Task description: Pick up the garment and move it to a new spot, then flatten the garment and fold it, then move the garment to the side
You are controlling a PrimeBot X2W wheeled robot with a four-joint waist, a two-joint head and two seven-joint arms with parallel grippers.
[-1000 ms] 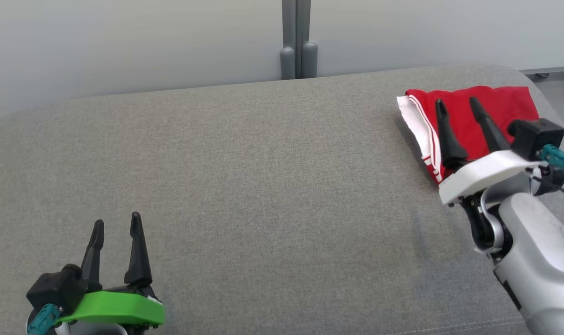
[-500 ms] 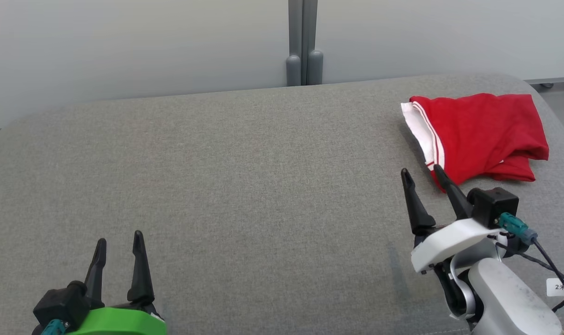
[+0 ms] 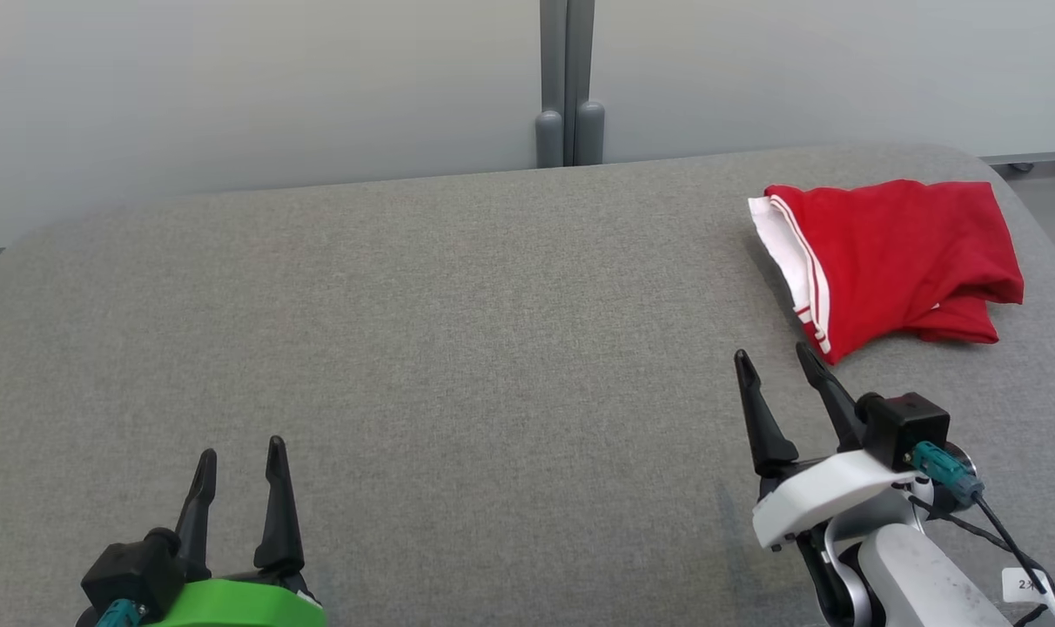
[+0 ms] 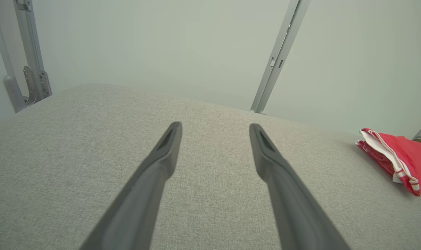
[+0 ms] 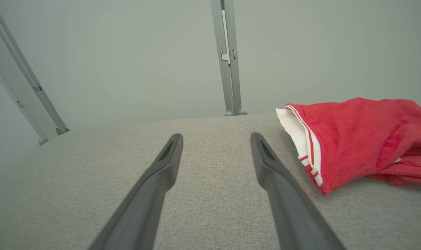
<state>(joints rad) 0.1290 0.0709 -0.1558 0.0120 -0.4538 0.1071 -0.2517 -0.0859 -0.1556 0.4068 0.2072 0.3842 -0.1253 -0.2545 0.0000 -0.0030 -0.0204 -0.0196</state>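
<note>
Grey upholstered padding (image 3: 458,348) spreads before both tools under a pale wall (image 3: 231,87), and the folded red garment (image 3: 906,261) lies just ahead and to the right of the right gripper (image 3: 772,352), its white striped band (image 3: 789,252) toward that gripper's fingertips, cloth and fingers apart. Both grippers stand spread and empty, the left gripper (image 3: 241,448) well apart from the garment, so the right arm is nearer. The bundle's long axis seems to run crosswise to the right gripper's fingers.

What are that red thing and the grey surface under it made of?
The red garment looks like soft matte cloth, perhaps cotton knit: it creases and slumps. The grey surface seems woven upholstery fabric, matte, with a fine speckled weave.
</note>
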